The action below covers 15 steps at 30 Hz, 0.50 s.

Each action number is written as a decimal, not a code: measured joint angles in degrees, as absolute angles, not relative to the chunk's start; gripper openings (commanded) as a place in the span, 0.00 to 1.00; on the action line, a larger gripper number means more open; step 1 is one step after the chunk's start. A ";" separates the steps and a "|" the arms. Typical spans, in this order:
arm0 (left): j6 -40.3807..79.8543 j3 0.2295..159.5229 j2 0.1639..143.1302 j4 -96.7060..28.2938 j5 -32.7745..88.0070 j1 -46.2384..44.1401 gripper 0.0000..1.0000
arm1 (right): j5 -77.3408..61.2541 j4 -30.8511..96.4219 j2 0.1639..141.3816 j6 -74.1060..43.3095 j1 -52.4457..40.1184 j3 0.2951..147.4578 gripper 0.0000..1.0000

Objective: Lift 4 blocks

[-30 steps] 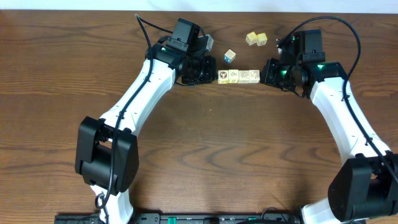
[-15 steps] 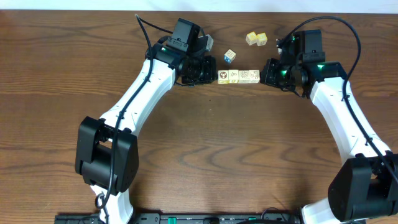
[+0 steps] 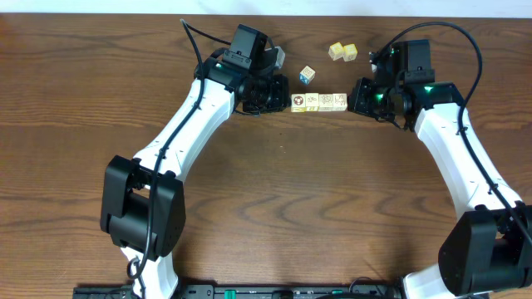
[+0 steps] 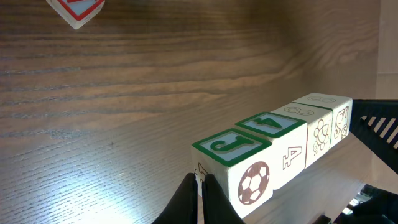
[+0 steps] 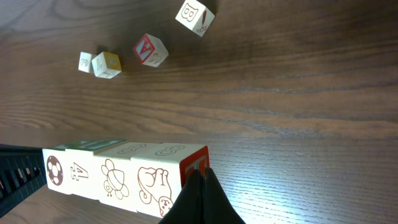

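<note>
Left gripper (image 4: 198, 191) has its fingers pressed flat together, tips pushed against the J end of the row. Right gripper (image 5: 200, 186) is the same deal, closed tight, leaning on the other end where a red T face shows. So the 4 blocks (image 3: 319, 101) make one touching line pinned between the two, mid-table (image 3: 83, 124) toward the far edge.

Readable bits: a green J and a green 4 on the far side, plus a soccer ball, another 4, a bug and an elephant-ish doodle on top.

Loose ones nearer the far edge: two yellow cubes (image 3: 342, 51), one red A cube (image 5: 151, 50), one B cube (image 5: 194, 15).
</note>
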State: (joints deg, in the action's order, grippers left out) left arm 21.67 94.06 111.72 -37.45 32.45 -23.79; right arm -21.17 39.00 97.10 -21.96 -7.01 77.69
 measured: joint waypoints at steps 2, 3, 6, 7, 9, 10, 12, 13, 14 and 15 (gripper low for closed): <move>21.67 94.06 111.72 -37.45 32.45 -23.79 0.07 | -21.17 39.00 97.10 -21.96 -7.01 77.69 0.01; 21.67 94.06 111.72 -37.45 32.45 -23.79 0.08 | -21.17 39.00 97.10 -21.96 -7.01 77.69 0.01; 21.67 94.06 111.72 -37.45 32.45 -23.79 0.07 | -21.17 39.00 97.10 -21.96 -7.01 77.69 0.01; 21.67 94.06 111.72 -37.45 32.45 -23.79 0.07 | -21.19 39.00 97.10 -21.96 -7.01 77.69 0.01; 21.69 94.06 111.72 -37.47 32.45 -23.79 0.07 | -21.17 39.00 97.10 -21.96 -7.01 77.69 0.01; 21.67 94.06 111.72 -37.47 32.45 -23.79 0.07 | -21.17 39.00 97.10 -21.96 -7.01 77.69 0.01; 21.67 94.06 111.72 -37.45 32.45 -23.79 0.07 | -21.19 39.00 97.10 -21.96 -7.01 77.69 0.01; 21.67 94.06 111.72 -37.47 32.45 -23.79 0.07 | -21.19 39.00 97.10 -21.96 -7.01 77.69 0.01; 21.67 94.06 111.72 -37.47 32.45 -23.79 0.07 | -21.19 39.00 97.10 -21.96 -7.01 77.69 0.01; 21.69 94.06 111.72 -37.47 32.45 -23.79 0.07 | -21.21 39.00 97.10 -21.96 -7.01 77.69 0.01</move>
State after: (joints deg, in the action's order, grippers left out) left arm 21.69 94.06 111.72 -37.47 32.45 -23.79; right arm -21.21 39.00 97.10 -21.96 -7.01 77.69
